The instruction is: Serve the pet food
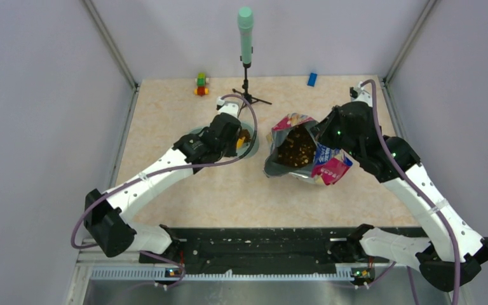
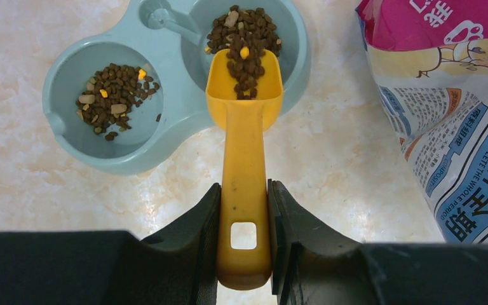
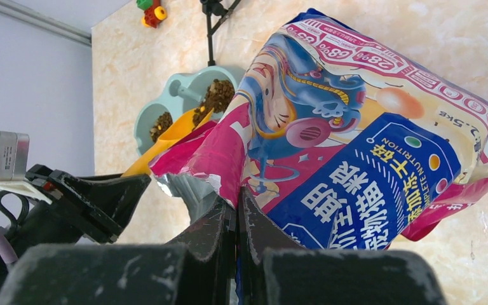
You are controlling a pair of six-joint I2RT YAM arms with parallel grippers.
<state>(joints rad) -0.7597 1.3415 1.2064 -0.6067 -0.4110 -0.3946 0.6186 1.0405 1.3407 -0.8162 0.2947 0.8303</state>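
Pet food [image 2: 244,60]: kibble in the orange scoop [image 2: 244,146] mouth, over the double bowl [image 2: 178,121]'s right-hand well.
Axis: scoop handle runs 6 to 12 o'clock, with the bowl at 12.
Left gripper [image 2: 244,190]: clamped on the handle, nearer arm.
Right gripper [image 3: 236,203]: pinching the cat food bag [image 3: 356,159] rim.

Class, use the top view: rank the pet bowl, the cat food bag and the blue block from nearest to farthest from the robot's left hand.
1. The pet bowl, directly beneath the left hand.
2. The cat food bag, to the hand's right, mid-surface.
3. The blue block, at the far edge, further right.
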